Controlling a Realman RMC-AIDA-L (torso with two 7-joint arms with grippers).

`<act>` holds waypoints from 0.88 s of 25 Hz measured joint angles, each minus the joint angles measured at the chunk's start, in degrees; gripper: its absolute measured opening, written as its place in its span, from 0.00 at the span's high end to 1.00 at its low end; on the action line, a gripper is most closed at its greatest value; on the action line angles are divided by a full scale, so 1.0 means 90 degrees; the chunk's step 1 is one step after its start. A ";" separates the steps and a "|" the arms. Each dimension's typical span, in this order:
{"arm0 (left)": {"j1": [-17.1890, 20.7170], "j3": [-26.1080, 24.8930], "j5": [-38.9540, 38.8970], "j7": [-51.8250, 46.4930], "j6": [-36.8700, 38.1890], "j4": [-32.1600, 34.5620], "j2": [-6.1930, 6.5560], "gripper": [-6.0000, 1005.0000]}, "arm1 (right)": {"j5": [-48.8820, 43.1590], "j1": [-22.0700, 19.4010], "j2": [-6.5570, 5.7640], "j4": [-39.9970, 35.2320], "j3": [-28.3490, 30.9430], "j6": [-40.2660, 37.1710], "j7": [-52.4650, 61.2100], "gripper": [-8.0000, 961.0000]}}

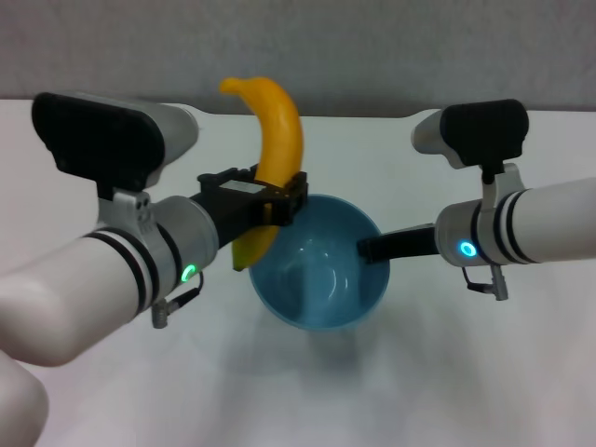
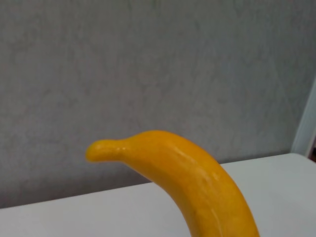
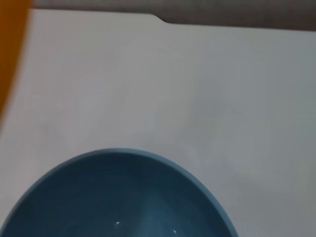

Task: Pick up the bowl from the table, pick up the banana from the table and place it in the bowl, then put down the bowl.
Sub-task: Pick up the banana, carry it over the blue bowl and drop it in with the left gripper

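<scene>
My left gripper point(image 1: 277, 197) is shut on the yellow-orange banana point(image 1: 271, 147) around its middle and holds it nearly upright, its lower end just beside the bowl's left rim. The banana shows in the lower part of the left wrist view point(image 2: 197, 182). My right gripper point(image 1: 369, 248) is shut on the right rim of the light-blue bowl point(image 1: 317, 279) and holds it above the white table point(image 1: 391, 372), tilted toward me. The bowl's inside is empty. The right wrist view shows the bowl point(image 3: 118, 197) and a strip of the banana point(image 3: 10, 54).
The table's far edge with its shallow notch point(image 3: 160, 19) lies behind the arms, below a grey wall point(image 1: 372, 47). The bowl's shadow falls on the table under it.
</scene>
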 joint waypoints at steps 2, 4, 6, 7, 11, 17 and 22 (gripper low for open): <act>-0.0001 0.0038 0.0000 -0.0001 -0.0072 0.0025 0.0000 0.42 | 0.0067 0.0023 0.0004 -0.0059 -0.0091 -0.0116 -0.0001 0.96; 0.0020 0.0164 0.0009 -0.0004 -0.0368 0.0061 0.0004 0.41 | 0.0150 0.0047 0.0010 -0.0120 -0.0150 -0.0154 -0.0001 0.96; 0.0084 0.0251 0.0037 0.0010 -0.0620 0.0110 0.0008 0.41 | 0.0264 0.0083 0.0012 -0.0139 -0.0218 -0.0159 -0.0004 0.96; 0.0104 0.0278 0.0045 0.0017 -0.0737 0.0167 0.0007 0.41 | 0.0295 0.0099 0.0012 -0.0140 -0.0249 -0.0161 -0.0013 0.96; 0.0084 0.0362 0.0040 0.0013 -0.1104 0.0447 0.0003 0.40 | 0.0331 0.0236 0.0015 -0.0177 -0.0417 -0.0159 -0.0062 0.96; -0.0004 0.0465 0.0027 -0.0006 -0.1324 0.0722 -0.0007 0.38 | 0.0542 0.0362 0.0020 -0.0209 -0.0577 -0.0169 -0.0093 0.96; -0.0043 0.0468 0.0018 -0.0012 -0.1399 0.0908 -0.0009 0.37 | 0.0558 0.0415 0.0018 -0.0222 -0.0587 -0.0147 -0.0102 0.95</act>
